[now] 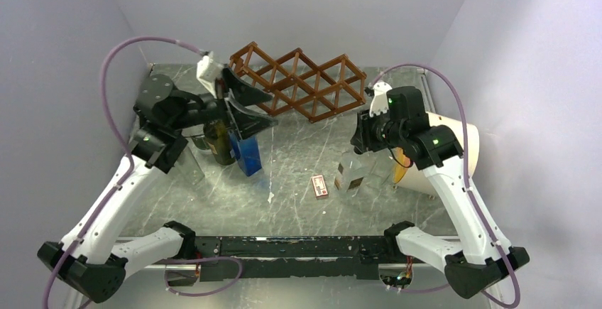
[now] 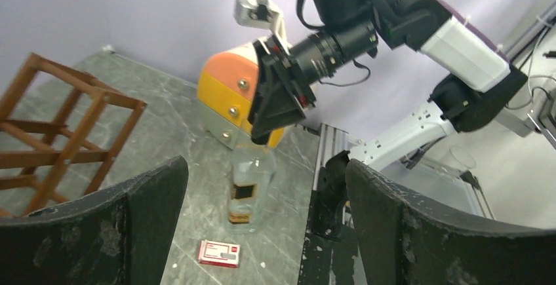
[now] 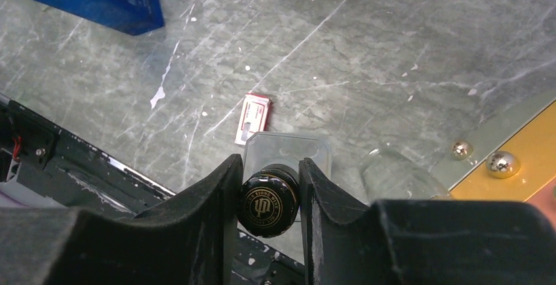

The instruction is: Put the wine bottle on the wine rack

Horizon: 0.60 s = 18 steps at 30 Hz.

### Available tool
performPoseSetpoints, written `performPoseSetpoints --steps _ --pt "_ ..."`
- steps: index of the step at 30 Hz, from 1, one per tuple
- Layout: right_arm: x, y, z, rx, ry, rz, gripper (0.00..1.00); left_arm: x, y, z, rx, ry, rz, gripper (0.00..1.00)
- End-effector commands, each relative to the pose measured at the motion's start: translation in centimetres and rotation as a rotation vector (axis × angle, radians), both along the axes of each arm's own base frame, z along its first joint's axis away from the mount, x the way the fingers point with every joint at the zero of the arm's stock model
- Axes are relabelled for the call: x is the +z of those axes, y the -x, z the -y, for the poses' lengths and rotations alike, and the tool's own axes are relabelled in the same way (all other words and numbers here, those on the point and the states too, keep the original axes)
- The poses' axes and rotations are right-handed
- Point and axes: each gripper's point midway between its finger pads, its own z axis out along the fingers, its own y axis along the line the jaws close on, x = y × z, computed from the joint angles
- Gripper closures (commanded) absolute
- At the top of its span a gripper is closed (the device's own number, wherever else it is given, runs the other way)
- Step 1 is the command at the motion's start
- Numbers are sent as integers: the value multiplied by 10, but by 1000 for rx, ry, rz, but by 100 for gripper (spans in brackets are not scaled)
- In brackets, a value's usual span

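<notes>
The wine bottle (image 1: 353, 174) is clear glass with a black label and a black cap (image 3: 269, 201). It stands upright on the grey table, right of centre. My right gripper (image 3: 269, 196) is shut on its cap from above, one finger on each side; the left wrist view shows this right gripper (image 2: 275, 111) over the wine bottle (image 2: 250, 187). The wine rack (image 1: 302, 82), a reddish-brown wooden lattice, stands at the back of the table, and its end shows in the left wrist view (image 2: 59, 134). My left gripper (image 1: 245, 110) hangs open and holds nothing near the rack's left end.
A dark green bottle (image 1: 220, 142) and a blue box (image 1: 248, 154) stand under the left gripper. A small red-and-white box (image 1: 320, 186) lies left of the wine bottle. An orange-and-cream cylinder (image 1: 444, 153) lies at the right, with a clear glass item (image 3: 393, 177) close beside the bottle.
</notes>
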Motion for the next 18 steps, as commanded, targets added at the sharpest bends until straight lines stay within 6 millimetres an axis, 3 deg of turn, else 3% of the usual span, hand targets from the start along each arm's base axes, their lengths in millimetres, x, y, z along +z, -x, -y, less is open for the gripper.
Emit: performPoseSetpoints --steps 1,3,10,15,18 --pt "56 -31 -10 -30 -78 198 100 -15 -1 31 -25 -9 89 6" --pt "65 -38 -9 -58 -88 229 100 -27 6 48 -55 -31 142 0" --pt "87 -44 -12 -83 -150 288 100 -80 17 108 -114 -83 233 0" --pt "105 -40 -12 -102 -209 326 100 -119 -4 145 -6 -134 177 0" --pt "116 -37 -12 -115 -248 348 100 -142 -12 164 14 -200 244 0"
